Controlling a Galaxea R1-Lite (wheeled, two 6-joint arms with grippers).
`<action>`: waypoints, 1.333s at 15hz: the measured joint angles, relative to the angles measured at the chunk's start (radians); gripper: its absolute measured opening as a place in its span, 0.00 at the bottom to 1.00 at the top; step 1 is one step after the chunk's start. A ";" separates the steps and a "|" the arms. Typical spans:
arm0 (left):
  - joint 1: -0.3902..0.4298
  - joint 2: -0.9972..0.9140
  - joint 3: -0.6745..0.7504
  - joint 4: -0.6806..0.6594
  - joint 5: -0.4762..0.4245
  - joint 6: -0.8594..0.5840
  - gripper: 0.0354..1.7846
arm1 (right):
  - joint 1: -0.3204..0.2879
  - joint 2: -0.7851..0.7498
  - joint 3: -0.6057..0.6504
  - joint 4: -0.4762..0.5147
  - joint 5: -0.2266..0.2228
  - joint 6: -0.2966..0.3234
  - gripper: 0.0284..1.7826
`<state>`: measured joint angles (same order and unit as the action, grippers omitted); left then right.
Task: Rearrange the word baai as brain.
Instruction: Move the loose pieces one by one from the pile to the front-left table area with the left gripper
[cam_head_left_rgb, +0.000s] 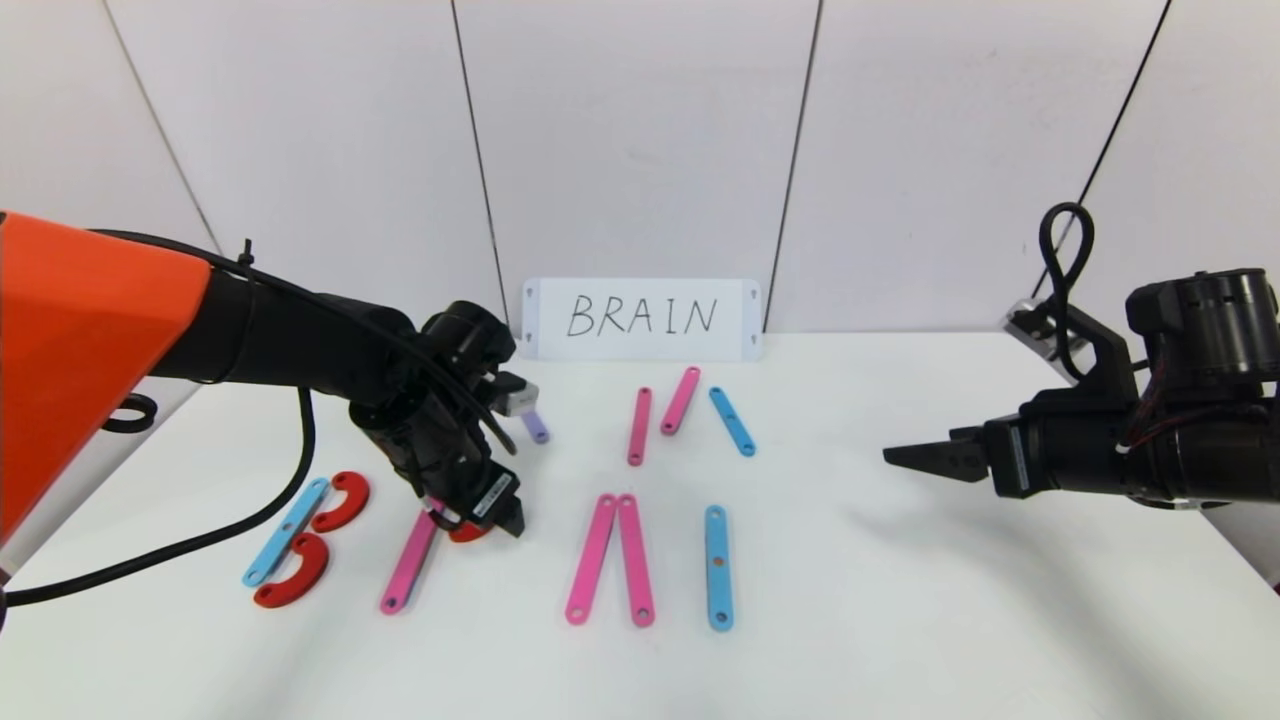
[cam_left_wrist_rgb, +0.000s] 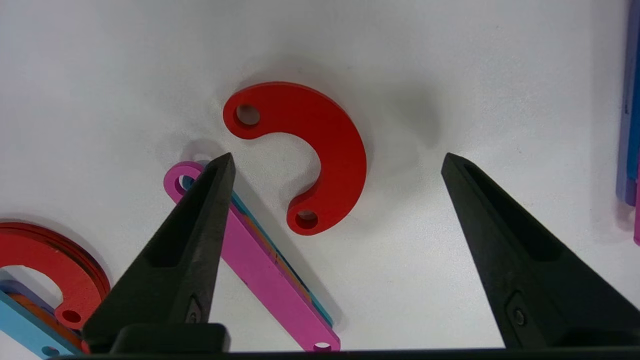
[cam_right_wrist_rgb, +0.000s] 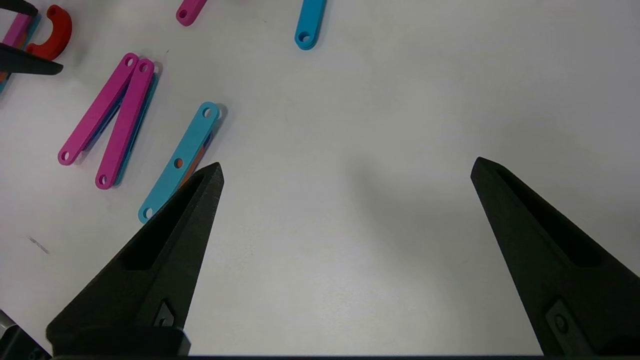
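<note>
The flat plastic letters lie along the front of the white table (cam_head_left_rgb: 900, 620). At the left a blue strip (cam_head_left_rgb: 286, 530) and two red arcs (cam_head_left_rgb: 343, 500) (cam_head_left_rgb: 293, 572) form a B. A pink strip (cam_head_left_rgb: 410, 560) lies to their right, with a third red arc (cam_left_wrist_rgb: 325, 150) beside its far end. My left gripper (cam_left_wrist_rgb: 337, 157) is open and empty just above this arc, which it mostly hides in the head view (cam_head_left_rgb: 465, 533). Two pink strips (cam_head_left_rgb: 592, 558) (cam_head_left_rgb: 636, 560) meet in a narrow peak. A blue strip (cam_head_left_rgb: 718, 567) stands alone. My right gripper (cam_right_wrist_rgb: 347, 165) is open and empty over bare table at the right.
A white card (cam_head_left_rgb: 641, 318) with BRAIN handwritten on it leans on the back wall. Loose strips lie before it: two pink (cam_head_left_rgb: 639, 426) (cam_head_left_rgb: 680, 400), one blue (cam_head_left_rgb: 732, 421), and a purple one (cam_head_left_rgb: 536, 426) partly behind my left arm. A black cable (cam_head_left_rgb: 200, 540) trails at the left.
</note>
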<state>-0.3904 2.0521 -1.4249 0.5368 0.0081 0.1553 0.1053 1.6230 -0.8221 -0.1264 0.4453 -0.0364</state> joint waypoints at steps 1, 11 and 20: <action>0.000 0.000 -0.009 -0.001 0.000 -0.001 0.90 | 0.000 0.000 0.000 0.000 0.000 0.000 0.97; 0.002 0.091 -0.248 -0.021 0.123 -0.402 0.98 | 0.000 0.000 0.000 0.000 0.000 0.000 0.97; -0.001 0.265 -0.444 -0.023 0.331 -0.650 0.98 | 0.000 0.000 0.000 0.000 0.000 0.000 0.97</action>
<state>-0.3919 2.3168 -1.8694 0.5138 0.3391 -0.4949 0.1053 1.6230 -0.8221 -0.1264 0.4449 -0.0364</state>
